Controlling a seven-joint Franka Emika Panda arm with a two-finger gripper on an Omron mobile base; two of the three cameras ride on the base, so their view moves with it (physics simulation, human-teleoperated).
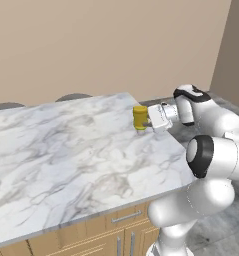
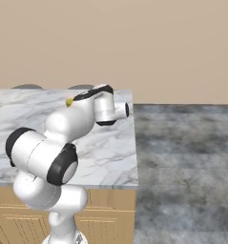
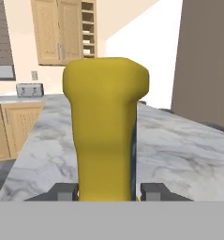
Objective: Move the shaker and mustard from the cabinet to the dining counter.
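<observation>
Gripper (image 1: 147, 120) pinching mustard (image 1: 140, 117): bottle sits betw. the two finger tips in hand view, jaws partly closed on its body. Hand is horizontal, reaching in from the counter's right edge. Mustard held over the counter (image 1: 66, 150) near its far right corner; can't tell if base touches the slab or how far above it is. In right base view arm blocks most of it, just a yellow speck (image 2: 69, 101) past the upper link.

Progress (judgement): mustard is out of the cabinet (image 3: 62, 30) and at the drop-off spot, not yet released. Left for this item: set down, open jaws, back hand off w/o tipping it. Shaker: no sign of it on the slab in either base view, so I take it as not yet delivered; prob. needs a 2nd trip. Can't confirm where it is.

Surface: long white marble, grey veins, wood base w/ drawers and silver pulls below front edge. Slab otherwise bare as far as seen. Two dark rounded stool tops (image 1: 73, 96) poke up behind far edge.

Room: plain beige wall behind, grey mottled floor (image 2: 182, 157) to the right. Hand view looks across the slab to wood wall cabinets, an open shelf unit beside them, small toaster (image 3: 30, 89) on a far countertop.
</observation>
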